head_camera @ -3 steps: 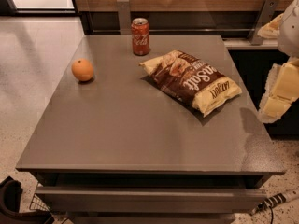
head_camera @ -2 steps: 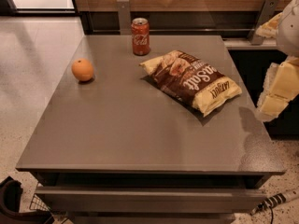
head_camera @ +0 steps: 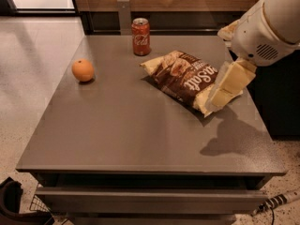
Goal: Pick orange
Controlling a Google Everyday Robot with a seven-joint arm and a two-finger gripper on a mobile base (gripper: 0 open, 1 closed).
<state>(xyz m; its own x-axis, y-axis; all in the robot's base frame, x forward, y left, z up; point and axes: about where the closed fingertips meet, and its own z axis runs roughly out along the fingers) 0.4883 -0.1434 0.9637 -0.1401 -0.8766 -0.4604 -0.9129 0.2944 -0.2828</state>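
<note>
The arm swings in from the right, the gripper (head_camera: 228, 86) now over the chip bag (head_camera: 180, 74), open or closed I cannot tell, and the orange (head_camera: 83, 70) sits untouched far left on the worktop (head_camera: 117, 125), so the reach is only beginning.

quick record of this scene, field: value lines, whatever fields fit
target: orange
target place: left side of the table, lying alone, nothing touching it
gripper: right side of the table, in front of the near end of the chip bag
gripper to target: far apart, bag between them
other items: red soda can, upright at the back of the table
held: nothing visible
task state: orange not yet picked
</note>
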